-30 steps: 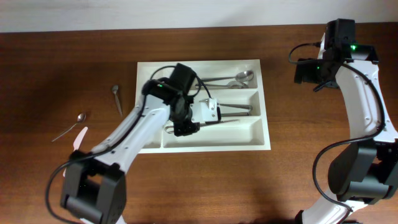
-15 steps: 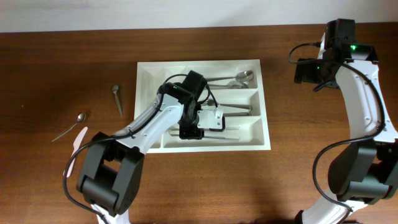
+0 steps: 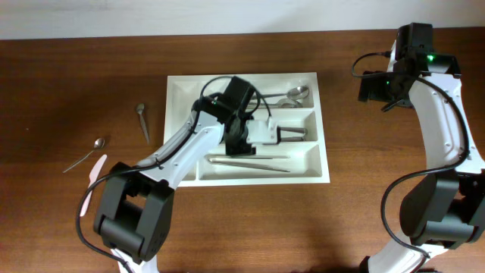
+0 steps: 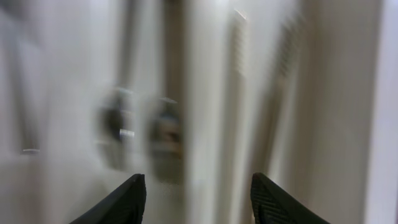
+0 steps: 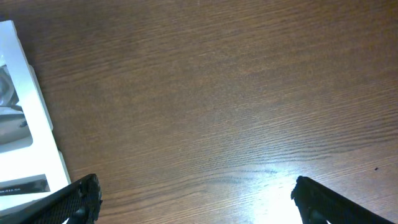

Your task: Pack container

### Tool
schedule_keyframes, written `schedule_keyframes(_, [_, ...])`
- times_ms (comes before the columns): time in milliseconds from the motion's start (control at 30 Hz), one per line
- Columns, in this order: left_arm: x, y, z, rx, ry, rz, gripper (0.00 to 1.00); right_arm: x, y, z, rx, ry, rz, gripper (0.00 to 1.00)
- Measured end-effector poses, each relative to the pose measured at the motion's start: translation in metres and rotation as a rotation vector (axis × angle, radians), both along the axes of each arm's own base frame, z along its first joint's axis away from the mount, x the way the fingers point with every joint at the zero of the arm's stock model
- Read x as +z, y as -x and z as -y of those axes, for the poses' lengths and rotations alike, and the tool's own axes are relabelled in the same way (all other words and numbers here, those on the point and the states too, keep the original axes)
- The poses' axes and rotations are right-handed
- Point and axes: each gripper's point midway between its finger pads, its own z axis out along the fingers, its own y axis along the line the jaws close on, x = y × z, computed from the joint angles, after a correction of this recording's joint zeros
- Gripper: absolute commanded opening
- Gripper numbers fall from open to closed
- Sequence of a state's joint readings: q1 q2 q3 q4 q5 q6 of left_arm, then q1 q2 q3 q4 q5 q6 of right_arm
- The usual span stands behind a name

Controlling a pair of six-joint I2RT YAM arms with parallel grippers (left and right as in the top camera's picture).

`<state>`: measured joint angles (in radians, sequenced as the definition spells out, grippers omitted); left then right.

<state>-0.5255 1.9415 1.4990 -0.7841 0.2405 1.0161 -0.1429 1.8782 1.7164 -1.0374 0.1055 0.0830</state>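
Note:
The container, a white cutlery tray (image 3: 323, 129), lies at the table's middle. Its top long compartment holds spoons (image 3: 292, 95), and its middle one holds metal utensils (image 3: 297, 133). Its bottom one holds long thin metal utensils (image 3: 250, 160). My left gripper (image 3: 282, 135) hovers over the middle compartment. In the left wrist view it (image 4: 199, 177) is open and empty over the blurred tray interior (image 4: 211, 93). My right gripper (image 3: 373, 86) is open and empty (image 5: 196, 180) over bare wood, right of the tray's corner (image 5: 25, 87).
Left of the tray lie a metal spoon (image 3: 142, 120), a second spoon (image 3: 85, 154) and a pale plastic utensil (image 3: 95, 170). The table's back edge runs along the top of the overhead view.
My left gripper has moved from the bottom compartment up and right to the middle one. Long metal utensils now lie uncovered in the bottom compartment. The right arm has not moved.

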Motion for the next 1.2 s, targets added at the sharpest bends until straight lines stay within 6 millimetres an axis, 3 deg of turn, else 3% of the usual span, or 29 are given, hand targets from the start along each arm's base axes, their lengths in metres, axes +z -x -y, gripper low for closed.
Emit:
schedule_keyframes(67, [0.019,-0.015,0.007,0.034,0.028,0.046,0.56,0.0,0.0,0.0,0.0,0.0,0.0,0.99])
schedule_keyframes(100, [0.03,-0.024,0.009,0.057,0.038,0.075,0.71,0.0,0.0,0.0,0.0,0.0,0.0,0.99])
schedule_keyframes(133, [0.041,-0.033,0.01,0.081,0.045,0.108,0.99,0.0,0.0,0.0,0.0,0.0,0.0,0.99])
schedule_keyframes(233, [0.071,-0.06,0.005,0.19,0.046,0.195,0.99,0.0,0.0,0.0,0.0,0.0,0.0,0.99])
schedule_keyframes(333, [0.087,-0.085,-0.019,0.342,0.02,0.256,0.99,0.0,0.0,0.0,-0.001,0.0,0.0,0.99])
schedule_keyframes(433, [0.088,-0.104,-0.065,0.557,-0.033,0.272,0.99,0.0,0.0,0.0,0.0,0.0,0.0,0.99])
schedule_keyframes(533, [0.084,-0.114,-0.13,0.845,-0.079,0.241,0.99,0.0,0.0,0.0,-0.001,0.0,0.0,0.99])
schedule_keyframes(667, [0.074,-0.109,-0.225,1.254,-0.104,0.151,0.99,0.0,0.0,0.0,0.0,0.0,0.0,0.99])
schedule_keyframes(800, [0.068,-0.097,-0.292,1.503,-0.083,0.071,0.99,0.0,0.0,0.0,0.0,0.0,0.0,0.99])
schedule_keyframes(900, [0.063,-0.089,-0.312,1.59,-0.033,-0.01,0.99,0.0,0.0,0.0,0.0,0.0,0.0,0.99])
schedule_keyframes(1033, [0.057,-0.075,-0.316,1.627,0.013,-0.131,1.0,0.0,0.0,0.0,0.0,0.0,0.0,0.99])
schedule_keyframes(1200, [0.056,-0.07,-0.321,1.653,0.014,-0.154,0.97,0.0,0.0,0.0,0.0,0.0,0.0,0.99])
